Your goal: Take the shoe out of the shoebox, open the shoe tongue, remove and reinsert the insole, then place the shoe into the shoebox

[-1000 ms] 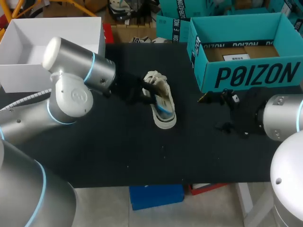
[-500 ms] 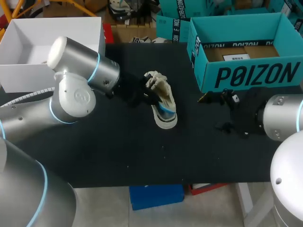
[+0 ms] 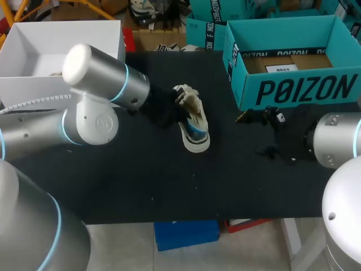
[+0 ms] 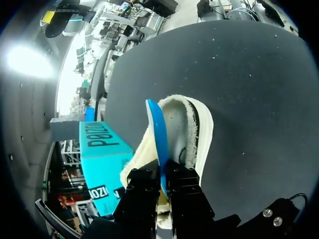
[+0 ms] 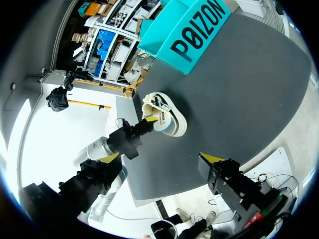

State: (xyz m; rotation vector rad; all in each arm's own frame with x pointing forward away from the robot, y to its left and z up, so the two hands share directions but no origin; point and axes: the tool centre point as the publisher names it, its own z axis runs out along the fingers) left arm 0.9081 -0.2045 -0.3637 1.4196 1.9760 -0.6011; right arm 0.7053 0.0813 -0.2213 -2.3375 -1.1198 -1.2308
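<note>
**Left gripper pinches the insole at the shoe**

We see the cream shoe point(image 3: 193, 127) resting on the black table point(image 3: 141, 180) near the middle. It is outside the teal shoebox point(image 3: 299, 90), which stands apart at the far right. Our left gripper point(image 4: 163, 177) is at the shoe's opening with its fingers nearly together. They seem to clamp the blue insole point(image 4: 156, 129) between them, though the tips are hidden. The insole rises out of the fleecy lining. Our right gripper point(image 5: 160, 157) hangs at the right, on the near side of the shoebox, with its fingers wide apart and holding nothing.
</note>
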